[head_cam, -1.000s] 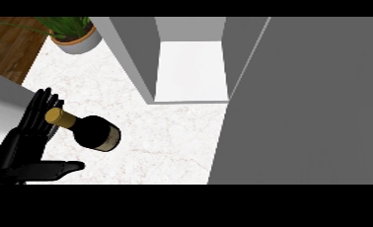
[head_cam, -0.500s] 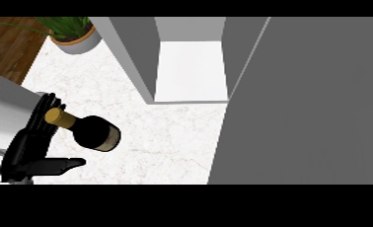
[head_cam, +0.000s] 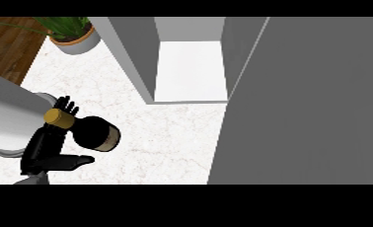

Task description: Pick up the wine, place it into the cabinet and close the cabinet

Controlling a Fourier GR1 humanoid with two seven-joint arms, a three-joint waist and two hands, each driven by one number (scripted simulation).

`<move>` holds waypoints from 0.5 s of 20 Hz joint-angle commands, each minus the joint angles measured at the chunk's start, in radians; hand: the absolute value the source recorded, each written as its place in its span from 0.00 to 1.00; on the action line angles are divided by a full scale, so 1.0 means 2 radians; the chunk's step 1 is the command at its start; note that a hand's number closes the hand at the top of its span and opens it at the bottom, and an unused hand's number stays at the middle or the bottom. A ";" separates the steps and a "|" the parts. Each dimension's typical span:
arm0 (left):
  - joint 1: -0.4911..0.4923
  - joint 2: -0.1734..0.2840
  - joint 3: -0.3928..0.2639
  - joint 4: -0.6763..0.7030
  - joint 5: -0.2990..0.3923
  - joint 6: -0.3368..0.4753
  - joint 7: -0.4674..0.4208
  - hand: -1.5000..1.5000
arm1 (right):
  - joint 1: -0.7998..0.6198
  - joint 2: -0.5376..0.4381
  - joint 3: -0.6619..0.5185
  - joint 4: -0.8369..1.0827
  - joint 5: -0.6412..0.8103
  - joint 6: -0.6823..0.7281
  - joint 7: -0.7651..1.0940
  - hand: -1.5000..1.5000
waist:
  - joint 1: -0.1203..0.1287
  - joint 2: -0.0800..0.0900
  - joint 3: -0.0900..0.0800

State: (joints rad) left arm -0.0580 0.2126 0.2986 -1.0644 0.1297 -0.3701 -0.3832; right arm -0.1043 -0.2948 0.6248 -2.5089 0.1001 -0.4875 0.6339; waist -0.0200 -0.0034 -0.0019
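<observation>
- Since a moment ago, the left hand (head_cam: pixel 50 137) has moved right, in toward the bottle, and more of its grey forearm (head_cam: pixel 18 117) now shows beside it; the wine (head_cam: pixel 91 130) stands where it stood.
- Far to the hand's right, a big grey door (head_cam: pixel 299 102) stands open and fills that side of the view.
- Up and to the right of the hand is the cabinet (head_cam: pixel 189 68), open, its white floor bare.
- Under the hand runs the white counter (head_cam: pixel 153 142).
- Well above the hand, near the top left, sits a plant (head_cam: pixel 71 33) in a grey pot.
- Just right of the hand, the wine stands upright on the counter, gold-capped neck against the fingers.
- As for the hand itself: fingers spread upward behind the neck, thumb stuck out toward the right below the bottle, nothing clasped.
</observation>
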 commanded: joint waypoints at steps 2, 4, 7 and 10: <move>-0.025 -0.008 -0.005 0.062 0.000 -0.015 -0.025 0.00 | -0.006 -0.008 0.013 -0.075 0.067 -0.004 0.050 0.00 | 0.002 0.000 0.000; -0.031 0.008 0.003 0.073 0.017 -0.044 -0.010 0.00 | 0.019 -0.016 0.032 -0.105 0.075 -0.016 0.053 0.00 | -0.003 -0.002 0.000; -0.027 0.014 -0.006 0.116 -0.011 -0.052 -0.072 0.00 | -0.009 0.004 0.043 -0.056 0.091 -0.029 0.035 0.00 | 0.001 0.000 0.000; -0.067 0.010 -0.001 0.140 -0.006 -0.037 -0.048 0.00 | -0.001 -0.037 -0.014 -0.108 0.039 -0.011 0.068 0.00 | -0.002 0.001 0.000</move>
State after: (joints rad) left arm -0.1229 0.2099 0.2832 -0.8819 0.1201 -0.4360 -0.4692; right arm -0.1339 -0.3218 0.6294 -2.5095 0.1085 -0.5212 0.6596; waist -0.0197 -0.0037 -0.0019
